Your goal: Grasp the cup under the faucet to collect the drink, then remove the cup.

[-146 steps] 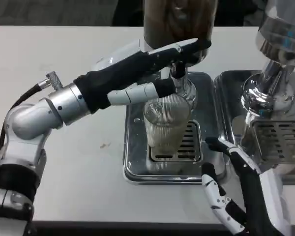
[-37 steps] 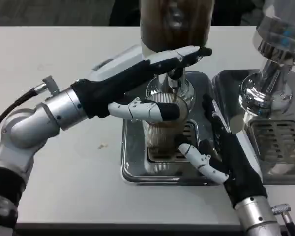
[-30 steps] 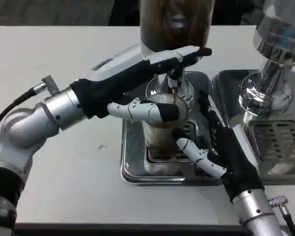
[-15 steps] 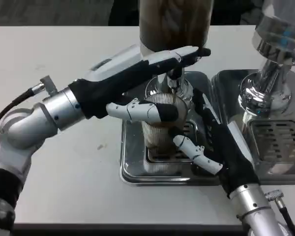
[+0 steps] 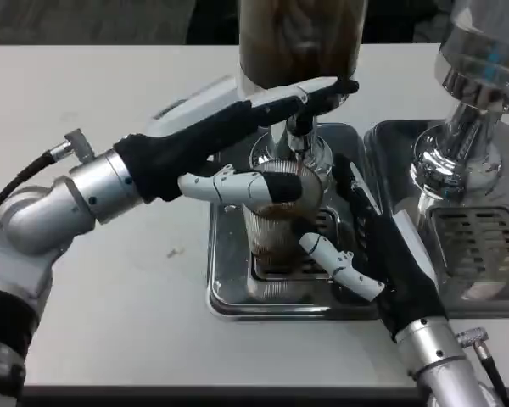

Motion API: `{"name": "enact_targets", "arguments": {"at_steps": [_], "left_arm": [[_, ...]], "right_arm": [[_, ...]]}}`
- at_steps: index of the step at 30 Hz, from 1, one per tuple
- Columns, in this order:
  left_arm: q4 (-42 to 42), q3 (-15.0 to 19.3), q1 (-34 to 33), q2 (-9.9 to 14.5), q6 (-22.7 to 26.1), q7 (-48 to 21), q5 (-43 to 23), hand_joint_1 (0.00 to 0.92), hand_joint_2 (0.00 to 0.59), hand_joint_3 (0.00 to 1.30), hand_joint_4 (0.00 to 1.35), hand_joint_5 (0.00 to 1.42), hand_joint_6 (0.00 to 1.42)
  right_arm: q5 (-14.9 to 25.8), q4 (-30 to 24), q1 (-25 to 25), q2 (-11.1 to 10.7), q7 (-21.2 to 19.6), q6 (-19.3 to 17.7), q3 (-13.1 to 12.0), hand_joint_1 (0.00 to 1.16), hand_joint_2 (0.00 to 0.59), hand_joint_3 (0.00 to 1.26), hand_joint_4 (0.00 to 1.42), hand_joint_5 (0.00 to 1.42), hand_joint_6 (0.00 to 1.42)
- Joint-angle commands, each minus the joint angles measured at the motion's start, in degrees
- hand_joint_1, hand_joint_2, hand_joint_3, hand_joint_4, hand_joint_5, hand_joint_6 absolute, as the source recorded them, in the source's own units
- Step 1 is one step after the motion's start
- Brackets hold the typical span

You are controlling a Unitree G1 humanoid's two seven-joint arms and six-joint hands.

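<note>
Looks about halfway: the ribbed cup (image 5: 276, 233) sits on the drip tray (image 5: 225, 288) around the tabletop's middle, partly filled, left hand (image 5: 254, 140) pressing the faucet lever (image 5: 310, 100), right hand (image 5: 369, 242) wrapping the cup, removal pending.

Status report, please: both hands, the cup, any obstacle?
Left hand up at the faucet lever, thumb by the cup rim. Right hand beside the cup, grip unclear. Cup on drip tray, part-filled. No obstacle seen.
</note>
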Motion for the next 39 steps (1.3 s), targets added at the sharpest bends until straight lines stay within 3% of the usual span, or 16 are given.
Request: {"name": "enact_targets", "arguments": {"at_steps": [1,39], "left_arm": [[-0.29,-0.11,0.71,0.36,0.69,-2.48,-0.1,0.0,0.076,0.13,0.05,0.12,0.06],[-7.23,8.53,-0.61,-1.49,7.74,-11.56,-12.66,0.0,0.068,0.14,0.06,0.13,0.08]], "right_arm": [[0.29,0.36,-0.53,0.17,-0.18,-1.33,-0.34,0.53,0.265,0.0,0.0,0.0,0.02],[0.16,0.45,0.05,0.25,-0.69,-1.53,-0.44,0.55,0.262,0.0,0.01,0.0,0.02]]}}
